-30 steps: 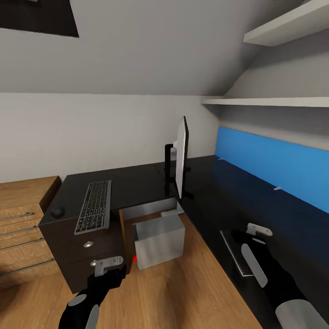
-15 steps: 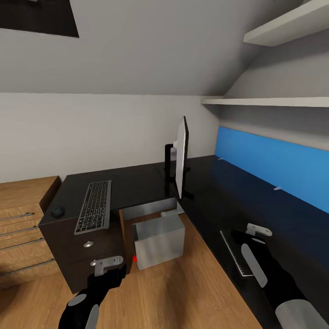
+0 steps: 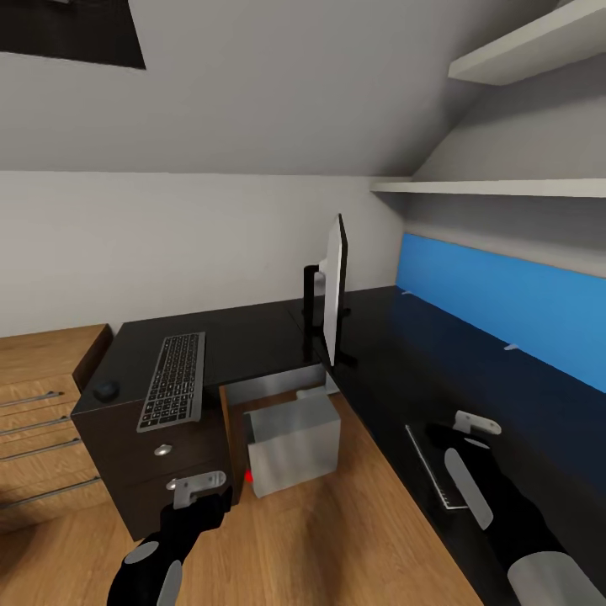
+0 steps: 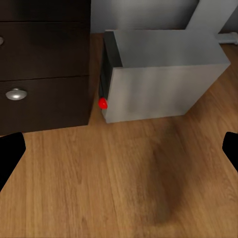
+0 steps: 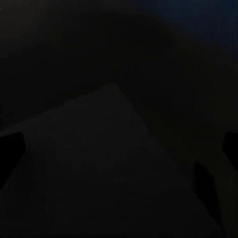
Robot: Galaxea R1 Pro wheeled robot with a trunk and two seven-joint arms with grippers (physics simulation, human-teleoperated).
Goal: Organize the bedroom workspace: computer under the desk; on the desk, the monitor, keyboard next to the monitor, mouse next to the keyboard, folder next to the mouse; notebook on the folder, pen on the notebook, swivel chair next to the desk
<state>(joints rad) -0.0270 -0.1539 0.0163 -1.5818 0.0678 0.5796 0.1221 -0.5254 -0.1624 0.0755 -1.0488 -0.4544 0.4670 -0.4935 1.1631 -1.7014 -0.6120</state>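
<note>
Here, in the head view, the black desk [image 3: 252, 337] is running along the grey wall and turning toward the blue back panel [image 3: 505, 295]. The monitor [image 3: 335, 290] is standing edge-on, so its screen is hard to see. The keyboard [image 3: 175, 379] is lying on the desk's left part, with the mouse [image 3: 106, 390] just beside it. The computer [image 3: 295, 442] is sitting on the wood floor [image 3: 337, 539], tucked partly under the desk. The left gripper [image 3: 200, 486] is hanging in front of the drawers [image 3: 164, 463]. The right gripper [image 3: 475, 425] is hovering over a dark flat book [image 3: 433, 471], which is partly covered by the arm. White shelves [image 3: 522, 50] are getting cut off at the picture's edge.

In the left wrist view, the left gripper's fingertips [image 4: 10, 153] are sitting far apart, spread wide, over the floor near the computer [image 4: 158, 74] and its red button [image 4: 102, 103].

The right wrist view is looking very dark. The right gripper's fingertips [image 5: 11, 148] are spread wide too, over a faint flat sheet [image 5: 99, 173].
</note>
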